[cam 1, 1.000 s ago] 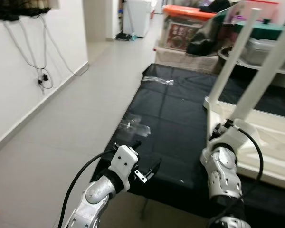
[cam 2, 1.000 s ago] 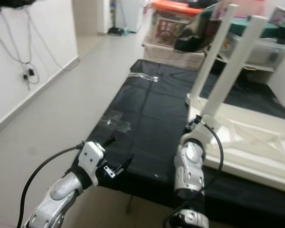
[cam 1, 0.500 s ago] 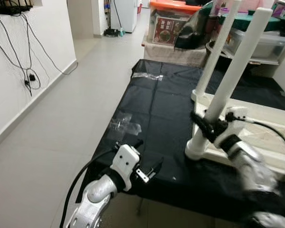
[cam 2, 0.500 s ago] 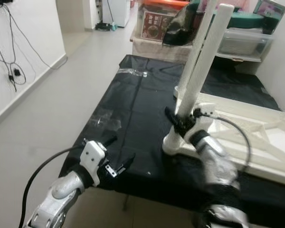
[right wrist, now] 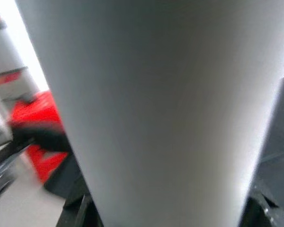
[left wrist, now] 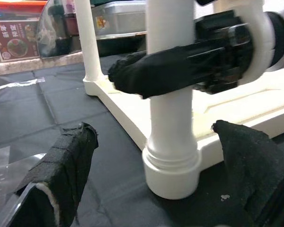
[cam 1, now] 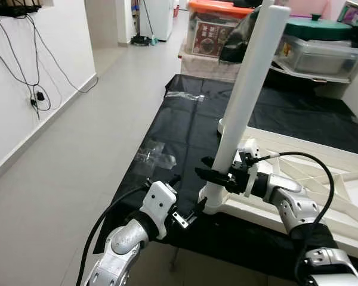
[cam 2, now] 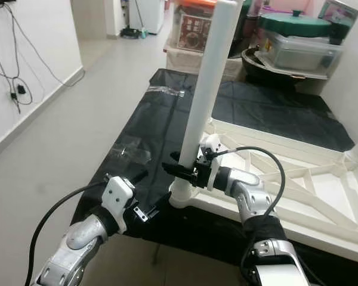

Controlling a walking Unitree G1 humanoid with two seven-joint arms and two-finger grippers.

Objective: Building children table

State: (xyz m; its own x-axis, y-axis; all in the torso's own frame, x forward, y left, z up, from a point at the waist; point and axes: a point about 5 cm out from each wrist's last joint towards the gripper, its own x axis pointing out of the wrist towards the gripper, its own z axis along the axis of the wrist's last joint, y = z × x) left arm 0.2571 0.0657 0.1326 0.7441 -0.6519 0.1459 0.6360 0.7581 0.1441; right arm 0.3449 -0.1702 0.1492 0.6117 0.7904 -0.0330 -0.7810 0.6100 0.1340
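Note:
A white children's table lies upside down on a black-covered surface. One white leg stands upright at its near left corner, and a second leg rises at the far corner behind it. My right gripper is shut around the near leg just above its base collar; the leg is close against the right wrist camera. My left gripper is open at the surface's near edge, a little short of the collar, with its fingers spread either side of it.
Clear plastic wrap lies on the black cover left of the leg, and more wrap at the far end. Storage boxes and a green-lidded bin stand beyond. Grey floor and a wall with hanging cables are on the left.
The camera has turned to the right. My right arm has swung across and turned and its gripper has closed on the near leg. The left gripper has stayed open at the edge.

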